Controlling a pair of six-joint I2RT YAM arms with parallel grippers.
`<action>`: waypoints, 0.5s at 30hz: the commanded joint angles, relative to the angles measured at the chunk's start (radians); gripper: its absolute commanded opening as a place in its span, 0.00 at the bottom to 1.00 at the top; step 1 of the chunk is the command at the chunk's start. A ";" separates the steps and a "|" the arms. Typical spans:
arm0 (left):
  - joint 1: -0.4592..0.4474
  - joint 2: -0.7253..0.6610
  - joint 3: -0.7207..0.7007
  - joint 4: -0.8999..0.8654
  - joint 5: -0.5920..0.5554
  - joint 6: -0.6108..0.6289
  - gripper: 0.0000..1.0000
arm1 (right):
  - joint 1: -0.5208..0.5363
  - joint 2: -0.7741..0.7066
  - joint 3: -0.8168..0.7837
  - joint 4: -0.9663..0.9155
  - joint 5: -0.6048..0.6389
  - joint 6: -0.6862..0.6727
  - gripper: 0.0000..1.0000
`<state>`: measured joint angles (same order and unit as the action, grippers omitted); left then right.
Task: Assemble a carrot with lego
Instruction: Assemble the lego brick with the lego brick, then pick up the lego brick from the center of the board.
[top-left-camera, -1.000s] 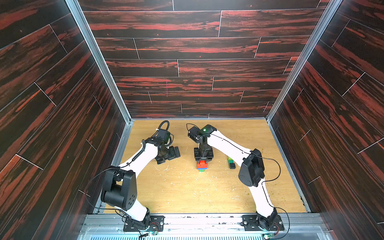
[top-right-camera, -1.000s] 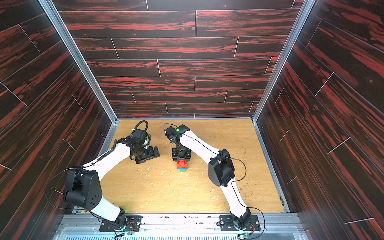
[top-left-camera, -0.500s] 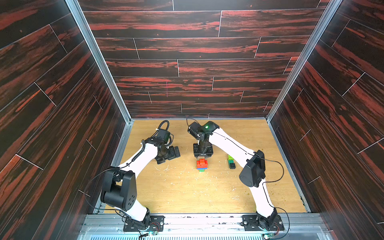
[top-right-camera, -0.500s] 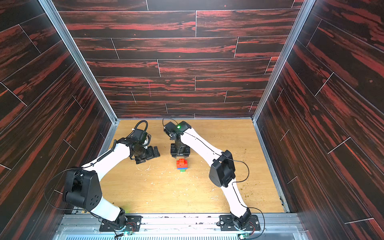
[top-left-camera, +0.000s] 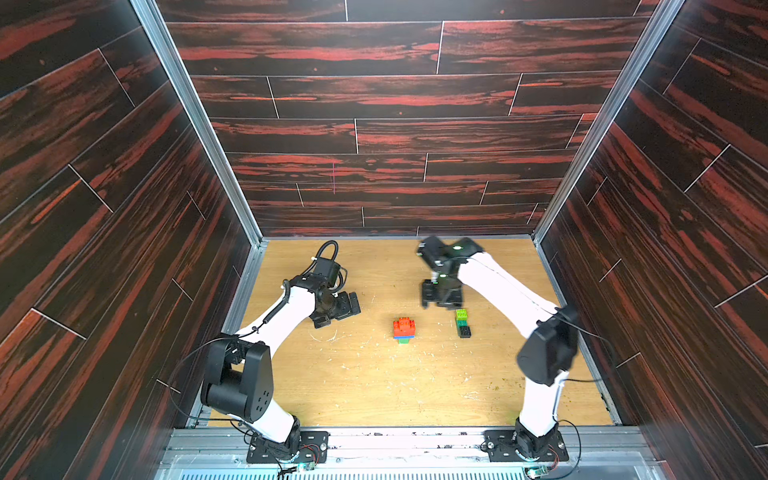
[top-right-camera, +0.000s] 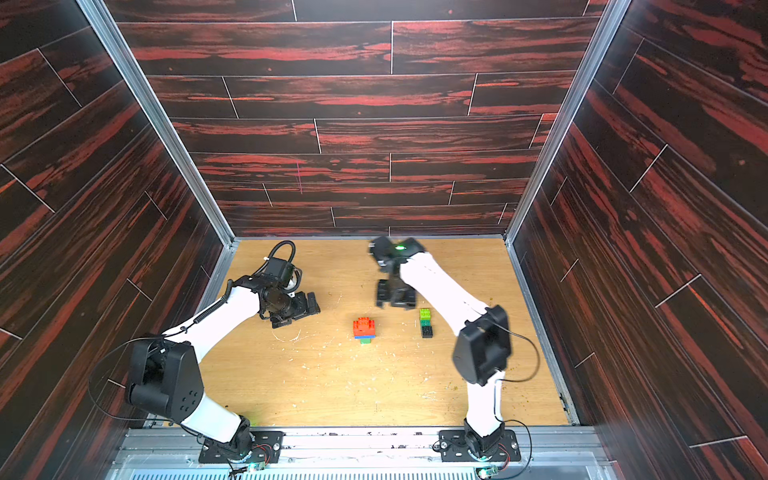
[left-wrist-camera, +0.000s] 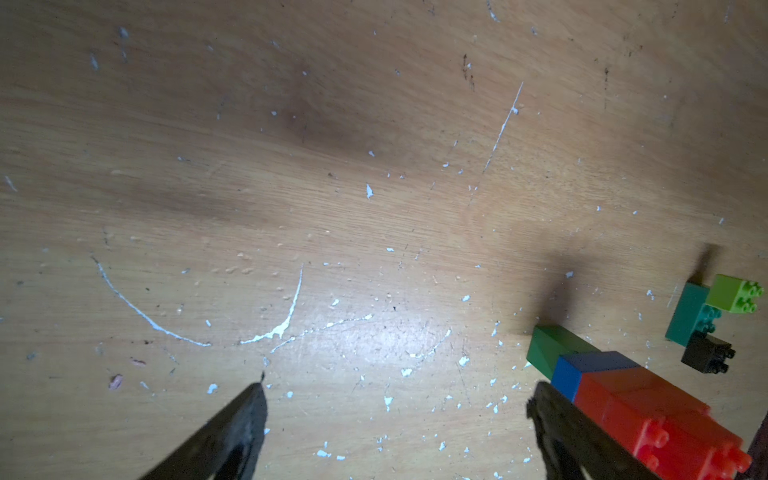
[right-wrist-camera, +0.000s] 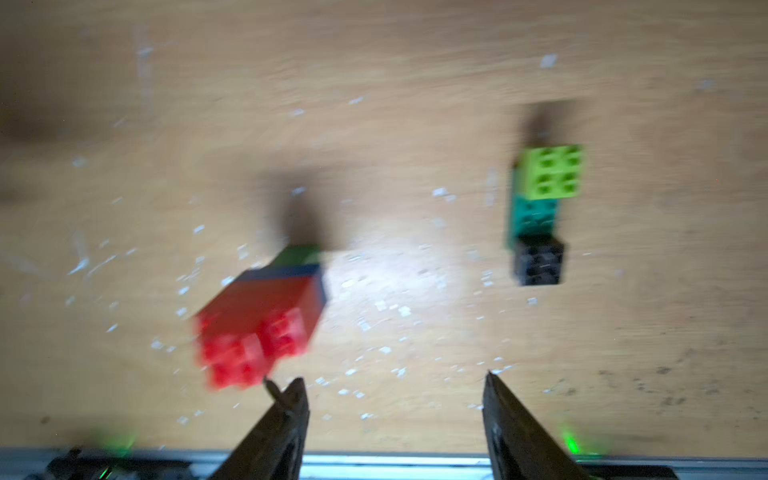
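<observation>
The carrot's lego stands in two separate stacks on the wooden floor. One is an upright stack (top-left-camera: 404, 329) (top-right-camera: 364, 328) with red bricks on top, a blue one under them and green at the base (left-wrist-camera: 623, 395) (right-wrist-camera: 266, 316). To its right lies a teal bar with a lime and a black brick on it (top-left-camera: 462, 323) (top-right-camera: 425, 322) (left-wrist-camera: 690, 316) (right-wrist-camera: 540, 212). My right gripper (top-left-camera: 441, 305) (top-right-camera: 395, 305) (right-wrist-camera: 394, 380) hangs open and empty just behind the two stacks. My left gripper (top-left-camera: 347, 305) (top-right-camera: 309, 307) (left-wrist-camera: 397, 390) is wide open to the left of the red stack, holding nothing.
The floor (top-left-camera: 374, 386) is scratched plywood with white flecks, boxed in by dark red-streaked walls on three sides. A metal rail (top-left-camera: 395, 436) carrying both arm bases runs along the front edge.
My right gripper has opened, let go of the red stack and swung right and back, now behind the gap between the stacks. The left arm has not moved.
</observation>
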<state>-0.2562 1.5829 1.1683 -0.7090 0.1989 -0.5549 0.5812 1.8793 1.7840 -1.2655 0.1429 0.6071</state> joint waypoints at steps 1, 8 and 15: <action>0.005 -0.040 0.006 -0.006 0.001 -0.007 1.00 | -0.073 -0.085 -0.149 0.169 -0.004 -0.108 0.70; 0.005 -0.030 0.004 -0.004 0.003 0.000 1.00 | -0.204 -0.131 -0.424 0.409 -0.044 -0.216 0.72; 0.005 -0.027 -0.006 0.004 0.004 -0.007 1.00 | -0.225 -0.091 -0.483 0.522 -0.042 -0.272 0.66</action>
<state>-0.2562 1.5810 1.1679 -0.7052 0.2024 -0.5571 0.3569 1.7920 1.3136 -0.8276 0.1173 0.3801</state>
